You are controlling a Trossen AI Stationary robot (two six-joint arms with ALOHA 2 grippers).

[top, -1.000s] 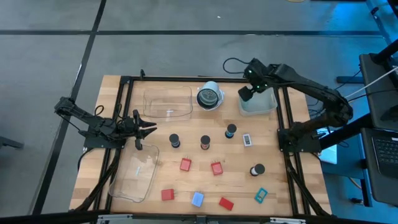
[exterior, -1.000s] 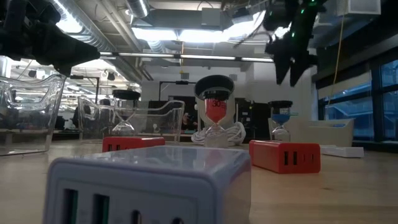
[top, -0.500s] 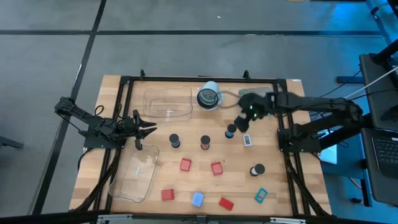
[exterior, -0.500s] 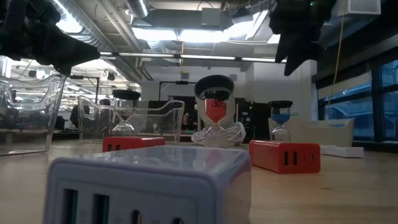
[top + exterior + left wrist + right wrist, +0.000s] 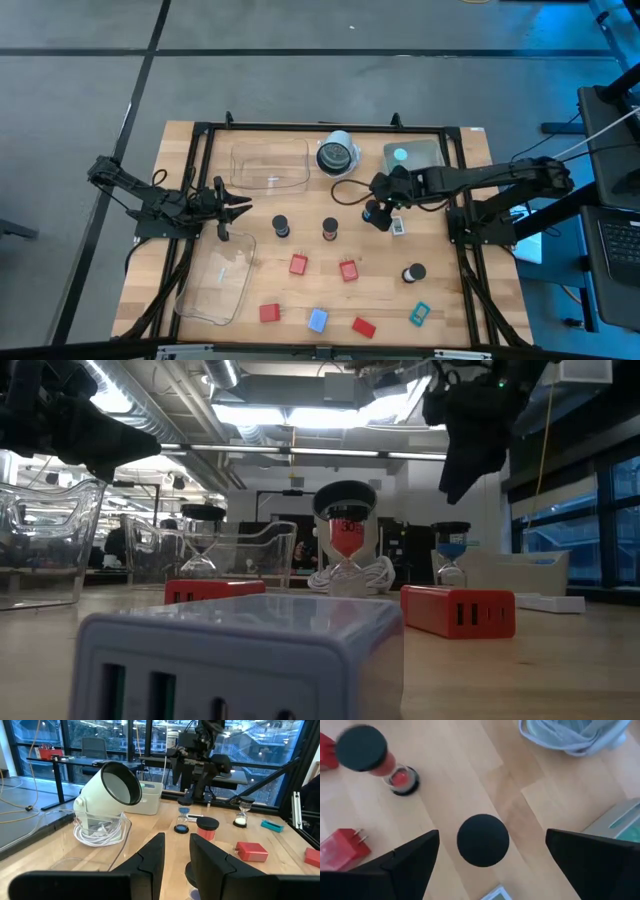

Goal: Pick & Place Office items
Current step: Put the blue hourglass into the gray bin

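While poised wide open above a black-capped sand timer (image 5: 483,840), right gripper (image 5: 490,865) yet to grasp; most items unsorted.

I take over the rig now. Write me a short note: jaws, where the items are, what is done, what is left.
Right gripper: jaws open, above the blue sand timer, not gripping.
Left gripper: jaws slightly open, empty, waiting at the left edge.
Items: timers, red chargers and small blue pieces lie loose across the table.
Done: one teal piece sits in the pale bin.
Left: everything else; both clear trays hold nothing.
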